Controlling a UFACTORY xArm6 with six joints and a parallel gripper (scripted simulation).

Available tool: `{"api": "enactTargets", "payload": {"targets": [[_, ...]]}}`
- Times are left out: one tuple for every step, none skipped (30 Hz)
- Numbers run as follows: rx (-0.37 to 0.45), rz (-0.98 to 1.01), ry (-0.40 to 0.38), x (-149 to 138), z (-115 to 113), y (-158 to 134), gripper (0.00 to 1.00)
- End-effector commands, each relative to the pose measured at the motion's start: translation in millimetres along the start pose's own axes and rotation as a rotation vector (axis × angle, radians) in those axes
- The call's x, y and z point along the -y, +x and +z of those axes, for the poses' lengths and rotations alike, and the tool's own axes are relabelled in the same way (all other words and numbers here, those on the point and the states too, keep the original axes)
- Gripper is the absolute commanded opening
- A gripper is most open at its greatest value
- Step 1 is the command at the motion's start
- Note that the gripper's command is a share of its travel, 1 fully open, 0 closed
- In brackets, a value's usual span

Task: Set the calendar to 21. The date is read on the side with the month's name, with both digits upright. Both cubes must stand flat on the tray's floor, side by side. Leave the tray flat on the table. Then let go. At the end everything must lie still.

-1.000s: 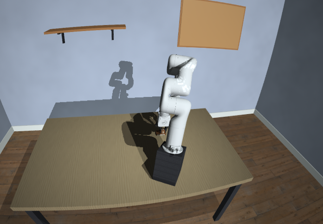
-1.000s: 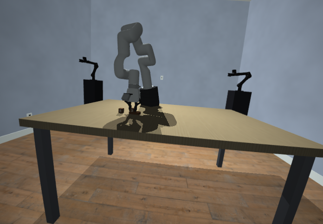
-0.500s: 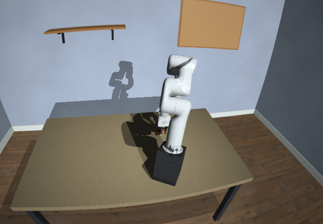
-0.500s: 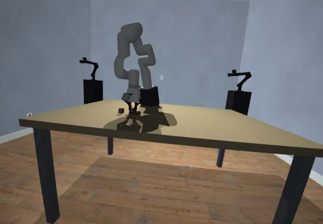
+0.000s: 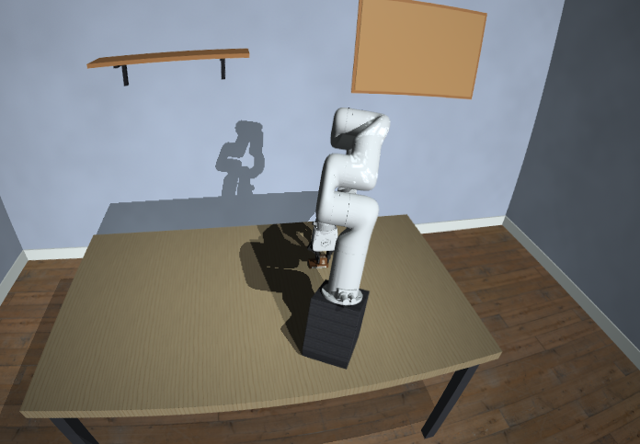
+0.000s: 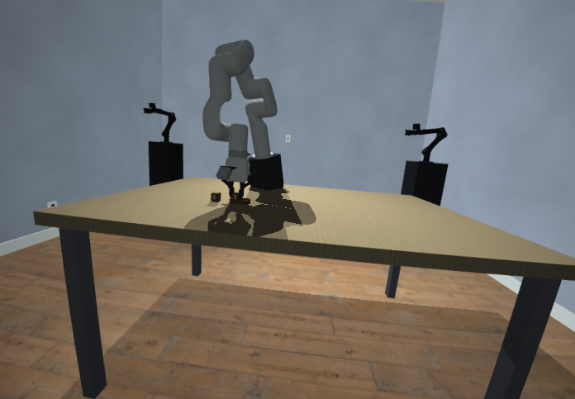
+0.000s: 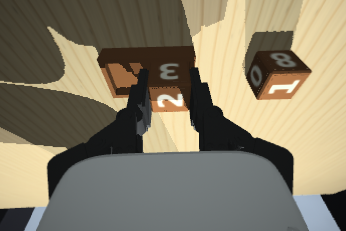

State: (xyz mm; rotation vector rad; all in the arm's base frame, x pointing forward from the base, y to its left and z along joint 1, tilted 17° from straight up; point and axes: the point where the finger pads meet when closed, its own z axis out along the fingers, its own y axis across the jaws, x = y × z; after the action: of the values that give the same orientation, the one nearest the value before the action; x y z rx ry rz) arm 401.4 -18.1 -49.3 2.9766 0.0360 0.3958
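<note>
In the wrist view my gripper (image 7: 169, 81) is shut on a brown digit cube (image 7: 169, 87) that shows a 2 on top and a 3 on the side face. The cube sits in the right part of the brown tray (image 7: 145, 67), whose left half is open. A second cube (image 7: 276, 75) stands on the table to the right, apart from the tray, showing 8, 0 and 1. In the exterior view the gripper (image 6: 236, 193) is down at the tray (image 6: 239, 201), with the loose cube (image 6: 215, 197) to its left.
The arm's black base block (image 5: 335, 328) stands on the table close behind the tray. A shelf (image 5: 167, 58) and a cork board (image 5: 417, 46) hang on the wall. Two black camera stands (image 6: 165, 153) (image 6: 425, 176) stand beyond the table.
</note>
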Motion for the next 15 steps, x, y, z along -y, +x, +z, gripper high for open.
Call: {"api": "enactTargets", "payload": {"targets": [[-0.002,0.000,0.000,0.0,-0.6,1.0,0.29],[-0.002,0.000,0.000,0.0,-0.6,1.0,0.29],[-0.002,0.000,0.000,0.0,-0.6,1.0,0.29],[-0.002,0.000,0.000,0.0,-0.6,1.0,0.29],[-0.002,0.000,0.000,0.0,-0.6,1.0,0.29],[-0.002,0.000,0.000,0.0,-0.6,1.0,0.29],[-0.002,0.000,0.000,0.0,-0.6,1.0,0.29],[-0.002,0.000,0.000,0.0,-0.6,1.0,0.29],[-0.002,0.000,0.000,0.0,-0.6,1.0,0.29],[-0.002,0.000,0.000,0.0,-0.6,1.0,0.29],[-0.002,0.000,0.000,0.0,-0.6,1.0,0.29],[-0.002,0.000,0.000,0.0,-0.6,1.0,0.33],[-0.002,0.000,0.000,0.0,-0.6,1.0,0.33],[-0.002,0.000,0.000,0.0,-0.6,1.0,0.33],[-0.002,0.000,0.000,0.0,-0.6,1.0,0.37]]}}
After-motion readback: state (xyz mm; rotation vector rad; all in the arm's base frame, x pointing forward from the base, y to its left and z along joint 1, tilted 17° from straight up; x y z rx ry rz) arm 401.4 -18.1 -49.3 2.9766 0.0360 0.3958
